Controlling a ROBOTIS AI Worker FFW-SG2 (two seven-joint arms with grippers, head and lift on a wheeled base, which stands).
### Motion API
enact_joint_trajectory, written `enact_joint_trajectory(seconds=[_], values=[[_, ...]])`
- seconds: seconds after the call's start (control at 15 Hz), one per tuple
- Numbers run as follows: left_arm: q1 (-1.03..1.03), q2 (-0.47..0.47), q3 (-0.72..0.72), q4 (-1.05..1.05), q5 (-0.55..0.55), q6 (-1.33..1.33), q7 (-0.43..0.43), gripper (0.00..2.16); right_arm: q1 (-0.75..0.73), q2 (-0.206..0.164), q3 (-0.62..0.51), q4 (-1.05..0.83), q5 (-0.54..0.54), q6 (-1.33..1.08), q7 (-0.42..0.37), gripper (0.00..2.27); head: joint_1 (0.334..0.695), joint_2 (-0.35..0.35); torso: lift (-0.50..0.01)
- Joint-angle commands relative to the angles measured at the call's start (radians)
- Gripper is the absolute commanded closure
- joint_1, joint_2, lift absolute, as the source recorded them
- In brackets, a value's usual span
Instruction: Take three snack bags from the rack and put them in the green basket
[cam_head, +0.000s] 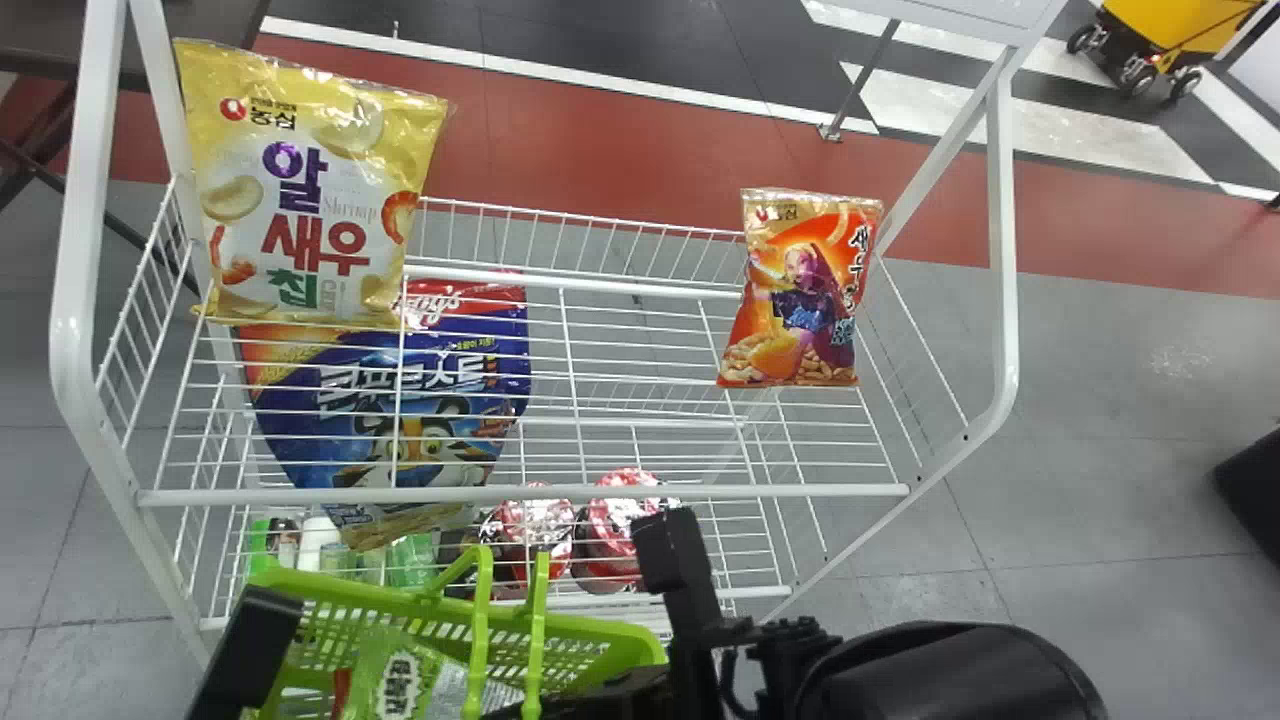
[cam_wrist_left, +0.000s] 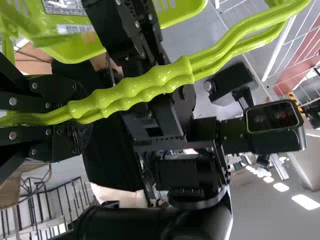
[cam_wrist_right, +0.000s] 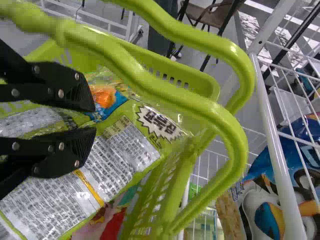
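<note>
Black right arm (cam_head: 950, 670) looms foremost, before the white rack (cam_head: 820, 490). The green basket (cam_head: 600, 630) holds a green bag (cam_head: 400, 680); on the rack sit a large yellow bag (cam_head: 310, 190), left, and a smaller orange bag (cam_head: 800, 300), right. They should prove light, slick and crushable, best pinched gently near the top seam. The right gripper (cam_wrist_right: 94, 119) has its fingers spread over the green bag; the left gripper's (cam_wrist_left: 82, 116) pinch the basket's handles (cam_wrist_left: 200, 66).
</note>
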Motion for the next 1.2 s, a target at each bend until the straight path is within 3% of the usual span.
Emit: enact_joint_trajectory(seconds=[0.0,0.27,0.47,0.67,1.13], values=[[-0.007,-0.001,0.000,0.003,0.001,0.000,0.000,1.75,-0.006,-0.007,-0.045,0.011,0.063,-0.055,0.015,0.05,0.695,-0.350,-0.015],[-0.017,-0.001,0.000,0.007,0.000,0.003,0.003,1.75,-0.003,0.007,-0.200,-0.021,0.010,-0.181,0.050,0.06,0.695,-0.350,-0.015],[-0.017,-0.001,0.001,0.012,0.000,0.003,0.003,1.75,-0.003,0.090,-0.318,-0.044,0.003,-0.457,0.008,0.06,0.695,-0.350,-0.015],[-0.017,0.000,0.001,0.015,0.001,0.003,0.003,1.75,-0.015,0.099,-0.335,-0.018,0.004,-0.797,-0.191,0.07,0.695,-0.350,-0.015],[-0.014,0.006,0.010,0.024,0.001,0.000,0.003,1.75,-0.317,0.094,-0.468,0.330,0.035,-0.966,-0.351,0.09,0.695,-0.350,-0.015]])
